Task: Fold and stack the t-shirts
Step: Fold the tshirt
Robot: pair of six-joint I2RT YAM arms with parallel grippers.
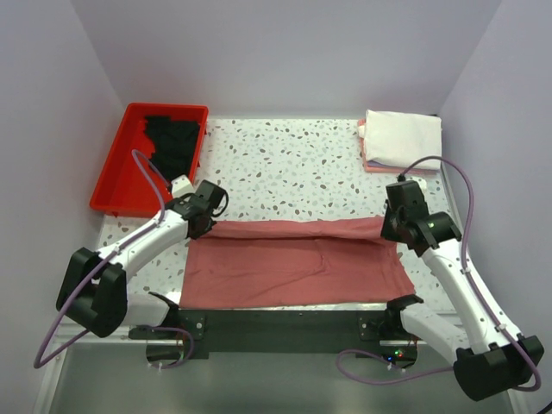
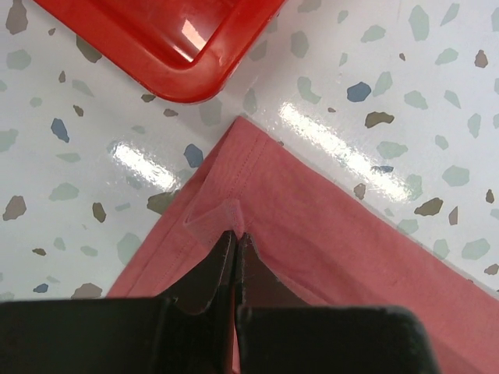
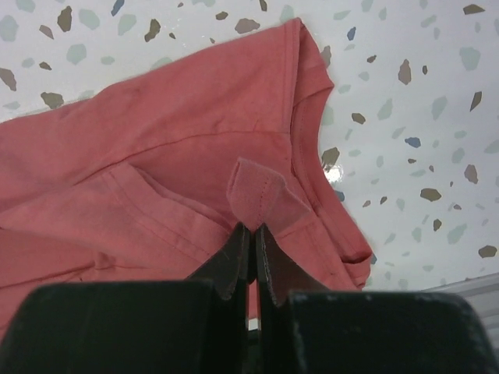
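Observation:
A dusty-rose t-shirt (image 1: 293,263) lies spread across the near middle of the table, its far edge folded over toward me. My left gripper (image 1: 205,222) is shut on the shirt's far left corner; in the left wrist view the jaws pinch a small fold of the rose cloth (image 2: 234,222). My right gripper (image 1: 395,231) is shut on the shirt's far right corner; the right wrist view shows a pinched tab of cloth (image 3: 257,195) above the closed jaws. A stack of folded shirts, white on top of pinkish ones (image 1: 401,138), sits at the far right. Black shirts (image 1: 172,138) lie in the red tray.
The red plastic tray (image 1: 116,185) stands at the far left, its corner close to my left gripper and showing in the left wrist view (image 2: 179,47). The speckled table (image 1: 285,164) lies between tray and stack. Walls enclose three sides.

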